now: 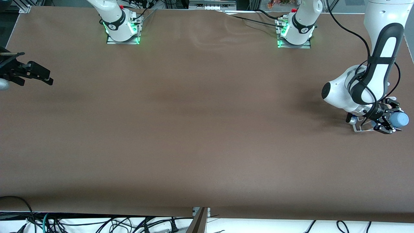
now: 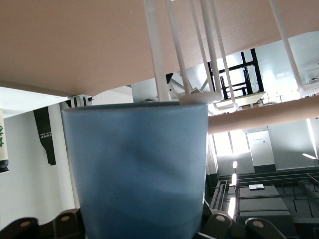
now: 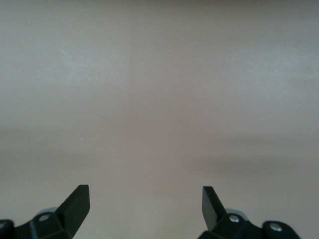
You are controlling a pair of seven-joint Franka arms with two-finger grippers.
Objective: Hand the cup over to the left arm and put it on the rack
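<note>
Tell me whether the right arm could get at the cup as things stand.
Probably not. The cup is clamped in the left gripper over the rack at the left arm's end, while the open right gripper waits at the right arm's end.

Cup (image 2: 137, 169) – light-blue plastic, smooth, matt with a soft sheen, faint ripple in the wall. Rack (image 2: 185, 59) – thin white wire, coated and smooth, slightly glossy; one pale wooden dowel (image 2: 264, 115) along it, matt, plain finish. Table (image 1: 194, 129) – brown covering, matt, looks like paper or thin sheet, a few shallow wrinkles near the arm bases. Left arm (image 1: 352, 90) – glossy white plastic shell, black matt bands, silver metal at the wrist. Left gripper (image 1: 389, 121) and right gripper (image 3: 144, 204) – black matt plastic fingers, small shiny metal screws.
</note>
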